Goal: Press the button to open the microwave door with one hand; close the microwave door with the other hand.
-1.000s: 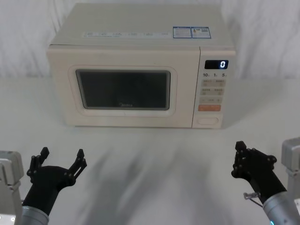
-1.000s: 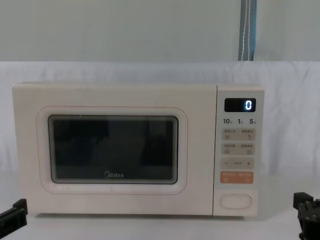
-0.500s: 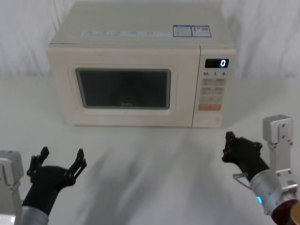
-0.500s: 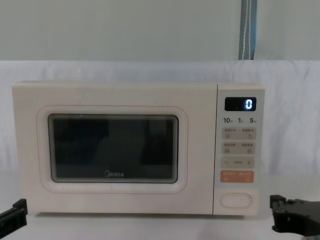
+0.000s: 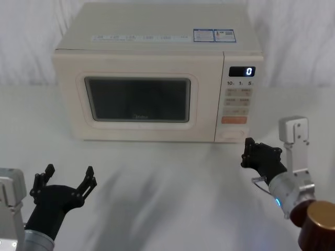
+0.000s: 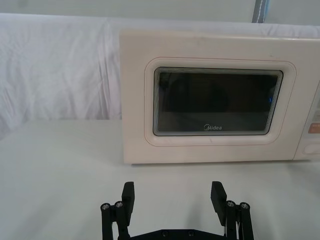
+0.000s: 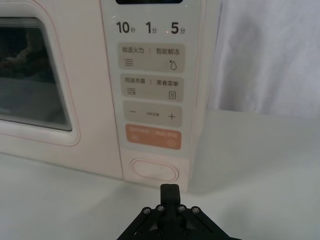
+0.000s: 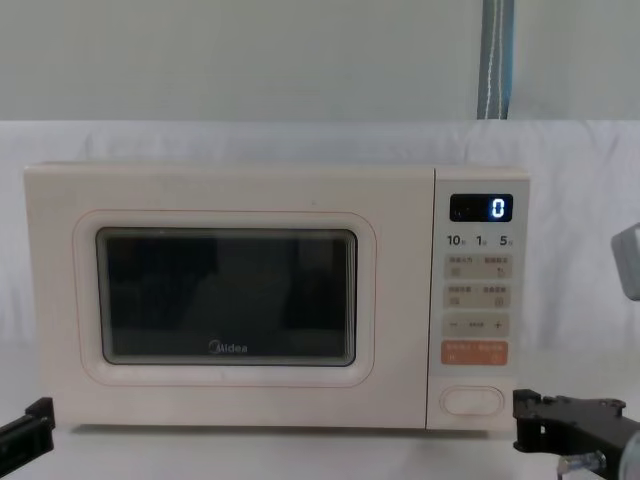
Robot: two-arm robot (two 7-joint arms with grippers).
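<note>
My right gripper point(image 7: 169, 188) is pinched shut on nothing, its fingers pressed into one blunt tip. Over the last second it has come up off the table's near edge and in toward the microwave; now it sits just short of the control panel point(image 7: 152, 95). Straight ahead of the tip and slightly above it lies the button point(image 7: 154, 171) — the wide cream pill under the orange key point(image 7: 152, 138). I think there is a small gap left, though from the chest view it is hard to be sure. That puts me lined up to press: a short push forward should do it. The microwave door point(image 5: 137, 99) is shut, off to my tip's left. My left gripper point(image 6: 173, 197) has not moved — fingers spread wide, empty, parked low with the door well ahead of it, ready to close it later.
</note>
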